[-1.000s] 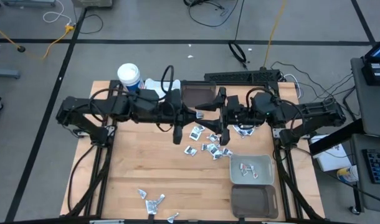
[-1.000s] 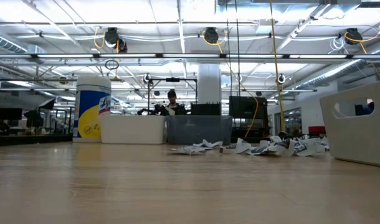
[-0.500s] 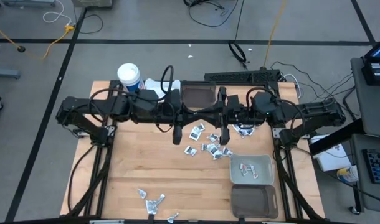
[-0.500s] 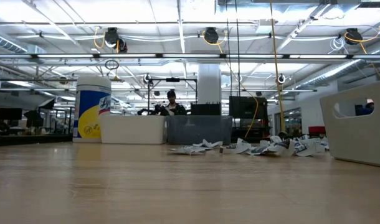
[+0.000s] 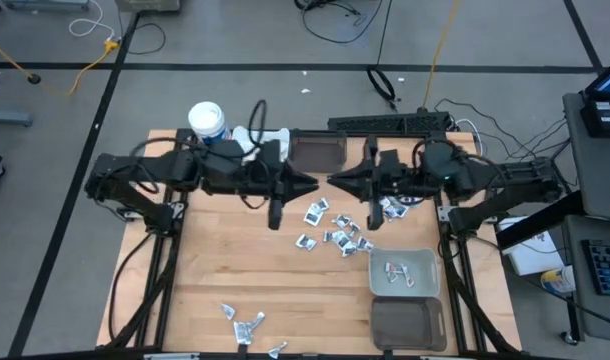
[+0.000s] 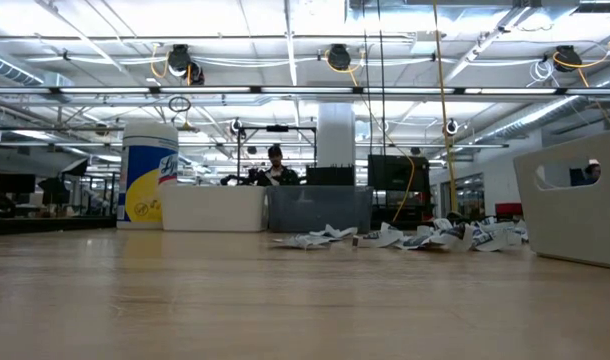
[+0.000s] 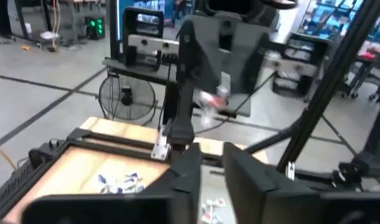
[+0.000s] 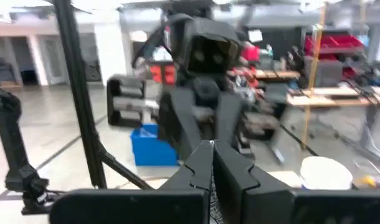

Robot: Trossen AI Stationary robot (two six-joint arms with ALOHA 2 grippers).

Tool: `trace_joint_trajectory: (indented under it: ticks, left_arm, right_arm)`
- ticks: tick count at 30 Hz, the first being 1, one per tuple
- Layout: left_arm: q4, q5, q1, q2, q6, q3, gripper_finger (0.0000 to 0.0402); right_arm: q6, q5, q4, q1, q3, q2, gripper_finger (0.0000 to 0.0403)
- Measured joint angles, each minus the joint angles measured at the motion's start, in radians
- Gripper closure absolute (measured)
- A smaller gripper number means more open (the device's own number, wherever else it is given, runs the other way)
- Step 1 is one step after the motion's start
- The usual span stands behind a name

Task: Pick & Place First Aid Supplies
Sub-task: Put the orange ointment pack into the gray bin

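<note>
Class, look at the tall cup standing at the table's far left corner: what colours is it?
The cup is white with a yellow band and blue print, shown best in the low view.

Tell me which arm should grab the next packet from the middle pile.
Left, probably. The right end effector is shut on a packet, its arm lies beside the packet pile and the light bin. The left end effector is slightly parted, farther from that bin.

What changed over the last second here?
Both arms drew apart over the table's far side. The right gripper closed on a packet from the left one; the left gripper now stands slightly apart, empty. The other packets, grey bin and white cup stayed put.
</note>
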Motion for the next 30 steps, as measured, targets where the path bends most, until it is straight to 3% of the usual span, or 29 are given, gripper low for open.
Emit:
trace_joint_trajectory:
  ticks: [6, 11, 22, 30]
  left_arm:
    - [-0.102, 0.001, -0.001, -0.089, -0.001, 0.0, 0.0232]
    - [-0.179, -0.005, -0.001, -0.161, -0.049, 0.0, 0.0186]
    - [-0.27, -0.019, -0.001, -0.252, -0.121, 0.0, 0.0174]
    - [-0.272, -0.038, -0.001, -0.256, -0.124, 0.0, 0.0174]
  right_arm:
    - [0.081, 0.002, -0.218, 0.0, 0.0, -0.076, 0.0402]
    - [0.173, -0.001, -0.465, 0.015, 0.0, -0.141, 0.0403]
    - [0.386, -0.233, -1.23, 0.023, 0.165, -0.1, 0.0403]
    - [0.437, -0.355, -1.528, 0.064, 0.22, -0.038, 0.0403]
